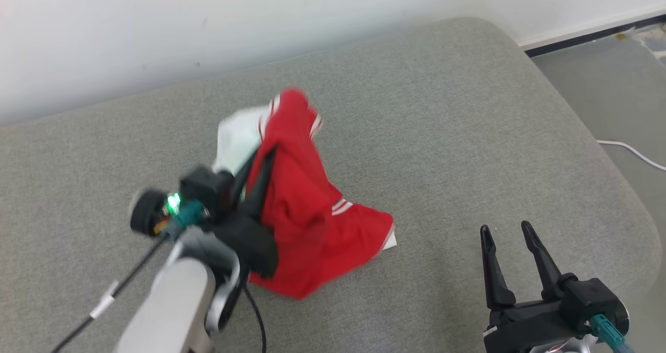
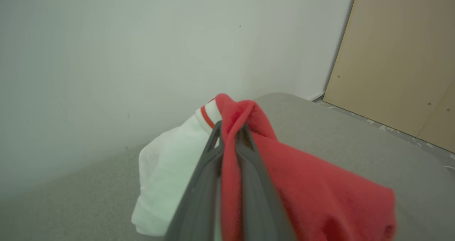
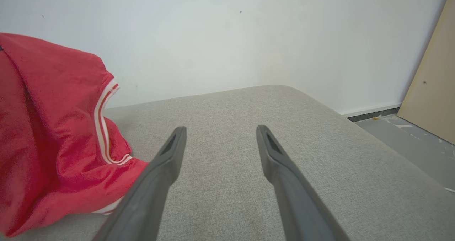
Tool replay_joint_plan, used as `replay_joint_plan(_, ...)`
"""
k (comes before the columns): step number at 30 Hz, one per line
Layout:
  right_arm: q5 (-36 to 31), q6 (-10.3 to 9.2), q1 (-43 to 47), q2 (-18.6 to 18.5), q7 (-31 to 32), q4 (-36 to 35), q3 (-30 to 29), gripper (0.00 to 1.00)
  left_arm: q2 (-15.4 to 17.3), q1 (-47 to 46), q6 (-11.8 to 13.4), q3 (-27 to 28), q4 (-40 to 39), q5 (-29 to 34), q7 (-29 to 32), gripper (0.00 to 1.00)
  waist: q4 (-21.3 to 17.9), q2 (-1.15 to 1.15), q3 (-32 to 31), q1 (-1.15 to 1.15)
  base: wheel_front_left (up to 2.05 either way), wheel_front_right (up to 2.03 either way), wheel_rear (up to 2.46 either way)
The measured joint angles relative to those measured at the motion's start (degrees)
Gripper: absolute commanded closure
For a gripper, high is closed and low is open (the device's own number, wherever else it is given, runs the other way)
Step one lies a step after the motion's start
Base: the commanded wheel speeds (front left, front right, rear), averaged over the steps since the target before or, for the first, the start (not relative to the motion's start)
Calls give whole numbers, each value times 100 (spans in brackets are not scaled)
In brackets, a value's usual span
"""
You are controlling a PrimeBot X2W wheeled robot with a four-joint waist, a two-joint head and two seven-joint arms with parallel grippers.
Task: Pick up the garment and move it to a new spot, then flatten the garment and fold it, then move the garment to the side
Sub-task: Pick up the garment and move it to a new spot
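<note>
The garment (image 1: 302, 202) is red with white parts and red-and-white striped trim. It hangs bunched from my left gripper (image 1: 265, 158), its lower edge resting on the grey cushion (image 1: 442, 134). In the left wrist view the left gripper (image 2: 231, 129) is shut on a fold of the red garment (image 2: 302, 191), white cloth hanging to the left of the fingers. My right gripper (image 1: 507, 230) stands open at the lower right, apart from the cloth. In the right wrist view the right gripper (image 3: 220, 130) is open over bare cushion, the garment (image 3: 53, 127) at the left.
The grey cushion (image 3: 284, 162) has a rounded right corner, with grey floor (image 1: 624, 92) and a white cable (image 1: 629, 152) beyond it. A white wall (image 1: 208, 20) runs along the back. A tan board (image 2: 398, 56) leans at the right.
</note>
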Motion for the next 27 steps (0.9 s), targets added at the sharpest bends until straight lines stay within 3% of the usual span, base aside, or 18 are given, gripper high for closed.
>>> replay_joint_plan(3, 0, 0, -31, 0, -1, 40, 31, 0, -13, 240, -14, -126, 398, 2, -88, 100, 34, 0, 50, 0, 0, 0, 0)
replay_joint_plan(4, 0, 0, -48, 1, -1, 52, 44, 0, -16, 280, -32, -162, 512, 8, -138, 65, 51, 0, 63, 0, 0, 0, 0)
replay_joint_plan(5, 0, 0, -68, 1, -1, 64, 55, 0, -30, 299, -57, -190, 602, 8, -205, 0, 71, 0, 72, 0, 0, 0, 0)
replay_joint_plan(12, -21, 0, -105, 1, -1, 104, 57, 0, -163, 208, -97, -141, 756, -2, -877, 0, 289, 0, 33, 1, 0, 0, 0)
replay_joint_plan(16, -100, 0, -44, 2, 0, 91, -25, 0, -112, 185, 2, 52, 583, -25, -1151, 0, 465, 0, -77, 1, 0, 0, 0)
replay_joint_plan(27, -155, 0, 159, 2, -1, -23, -98, 0, 498, 971, 347, 829, -290, -3, -1321, 0, 1086, 0, -399, 0, 0, 0, 0)
